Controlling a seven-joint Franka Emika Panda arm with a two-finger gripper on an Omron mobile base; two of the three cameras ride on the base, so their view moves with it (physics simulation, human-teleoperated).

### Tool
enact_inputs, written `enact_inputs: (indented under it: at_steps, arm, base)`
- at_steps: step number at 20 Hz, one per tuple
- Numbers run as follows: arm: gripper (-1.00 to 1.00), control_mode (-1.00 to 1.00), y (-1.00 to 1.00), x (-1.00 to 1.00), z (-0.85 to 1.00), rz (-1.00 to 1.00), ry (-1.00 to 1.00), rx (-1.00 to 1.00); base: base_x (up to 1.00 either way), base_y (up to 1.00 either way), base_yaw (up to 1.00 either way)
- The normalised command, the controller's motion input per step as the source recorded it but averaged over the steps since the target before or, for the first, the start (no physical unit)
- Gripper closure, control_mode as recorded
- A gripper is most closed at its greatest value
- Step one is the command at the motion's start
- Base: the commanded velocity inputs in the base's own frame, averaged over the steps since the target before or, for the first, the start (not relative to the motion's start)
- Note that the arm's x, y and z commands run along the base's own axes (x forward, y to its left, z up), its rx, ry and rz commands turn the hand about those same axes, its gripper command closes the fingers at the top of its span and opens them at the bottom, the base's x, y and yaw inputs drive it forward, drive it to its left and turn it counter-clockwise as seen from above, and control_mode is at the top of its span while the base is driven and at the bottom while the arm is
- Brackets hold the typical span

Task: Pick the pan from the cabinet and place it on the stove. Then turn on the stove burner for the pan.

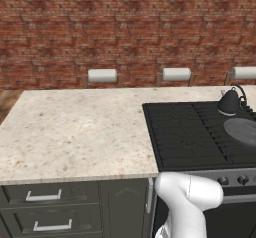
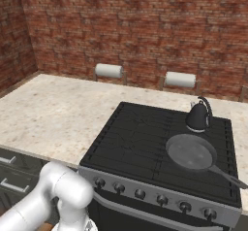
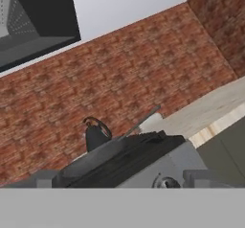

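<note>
Here, one pan (image 2: pixel 192 153) and one kettle (image 2: pixel 198 116) on the stove (image 2: pixel 140 142), tool fingers apart

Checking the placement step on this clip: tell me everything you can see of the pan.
The pan is round, shallow and dark grey with a dull metallic look and nothing in it. It sits flat on the grates at the stove's front right, its long thin handle pointing right and toward the front. The kettle stands just behind it, apart. No gripper touches it.
</note>
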Motion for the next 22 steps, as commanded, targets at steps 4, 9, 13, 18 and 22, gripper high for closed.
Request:
enact_inputs:
  at_steps: [4, 9, 13, 18, 22]
  arm:
    - [-1.0, -1.0, 0.64, 0.17, -0.2, 0.01, 0.01, -0.18]
    - [-1.0, -1.0, 0.49, 0.25, -0.23, 0.0, 0.05, -0.15]
    - [-1.0, -1.0, 0.24, 0.21, -0.09, 0.0, 0.1, -0.05]
    - [-1.0, -1.0, 0.02, 0.05, 0.0, 0.0, 0.02, 0.0]
    - [-1.0, -1.0, 0.0, 0.0, 0.0, 0.0, 0.0, 0.0]
  base:
    - [0.0, 0.0, 0.0]
    - [0.0, 0.0, 0.0]
    - [0.0, 0.0, 0.0]
    - [0.0, 0.0, 0.0]
    - [0.0, 0.0, 0.0]
